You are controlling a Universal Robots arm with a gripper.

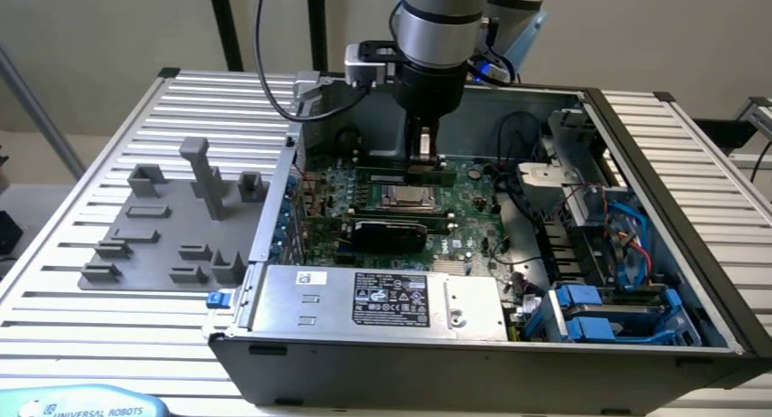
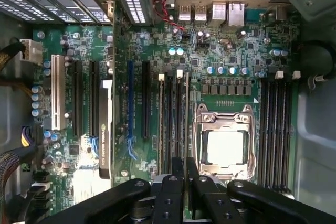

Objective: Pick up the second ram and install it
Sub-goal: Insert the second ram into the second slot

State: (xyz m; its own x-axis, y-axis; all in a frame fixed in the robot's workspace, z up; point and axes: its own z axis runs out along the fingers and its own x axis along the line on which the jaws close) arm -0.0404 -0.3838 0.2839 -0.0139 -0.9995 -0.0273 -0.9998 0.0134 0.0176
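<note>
Inside the computer case [image 1: 675,254], the jaws [image 1: 425,166] are clamped on the second ram [image 1: 404,176] (green, edge-on) above the motherboard [image 1: 465,218].

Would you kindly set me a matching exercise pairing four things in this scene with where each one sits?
1 second ram
2 grey blocks
3 blue drive caddies
4 power supply

a on the table, outside the case
b case's near corner, the exterior view's right
c held in the gripper
d along the case's near wall

Pairs: 1-c, 2-a, 3-b, 4-d
</note>
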